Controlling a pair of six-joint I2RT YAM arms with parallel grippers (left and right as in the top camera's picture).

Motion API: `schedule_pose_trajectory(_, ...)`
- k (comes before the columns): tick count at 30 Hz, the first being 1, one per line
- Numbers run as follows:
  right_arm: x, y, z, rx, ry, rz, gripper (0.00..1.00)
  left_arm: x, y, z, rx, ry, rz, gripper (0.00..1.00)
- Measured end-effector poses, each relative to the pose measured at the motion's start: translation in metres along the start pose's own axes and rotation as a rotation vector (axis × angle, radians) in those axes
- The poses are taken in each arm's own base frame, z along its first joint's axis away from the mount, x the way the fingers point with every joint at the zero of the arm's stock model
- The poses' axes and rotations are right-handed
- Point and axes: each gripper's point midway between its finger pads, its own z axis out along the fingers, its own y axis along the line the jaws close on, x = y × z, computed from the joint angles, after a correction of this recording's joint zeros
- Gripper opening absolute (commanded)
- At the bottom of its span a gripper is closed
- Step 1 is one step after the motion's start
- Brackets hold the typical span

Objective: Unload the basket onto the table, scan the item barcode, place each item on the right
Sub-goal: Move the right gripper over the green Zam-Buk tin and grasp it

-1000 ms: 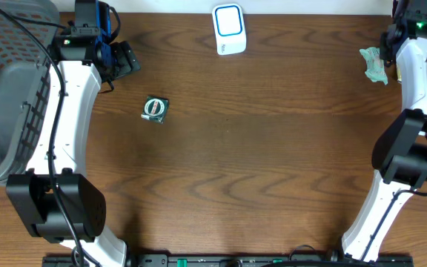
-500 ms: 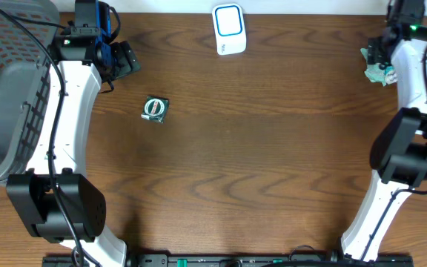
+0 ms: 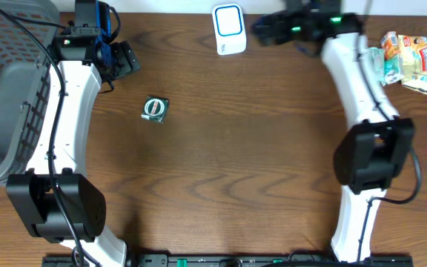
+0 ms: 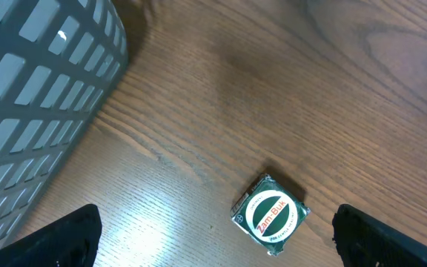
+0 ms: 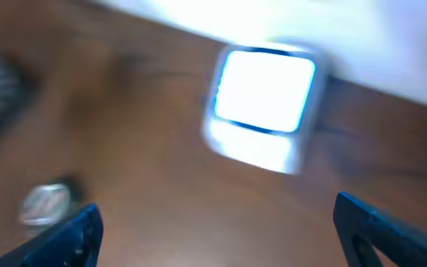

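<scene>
Here, a grey mesh basket (image 3: 6,81) sits on the outer side of the left gripper (image 3: 130,62), whose jaws are spread wide and empty. Just beyond its fingertips a small Zam-Buk tin (image 4: 270,216) lies flat on the wooden table (image 3: 236,163). It is probably light, rigid and slick on top, so pinch it across opposite sides. The white scanner (image 3: 229,30) sits just ahead of the right gripper (image 3: 264,30), also spread open and empty. Snack packets (image 3: 410,55) lie well behind its wrist.
</scene>
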Motion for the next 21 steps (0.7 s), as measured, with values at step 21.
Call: schedule_pose_trajectory(21, 0.124, 0.2, 0.146, -0.296, 0.245, -0.436, 0.99, 0.0, 0.0, 0.0, 0.0, 0.0, 0.0, 0.98)
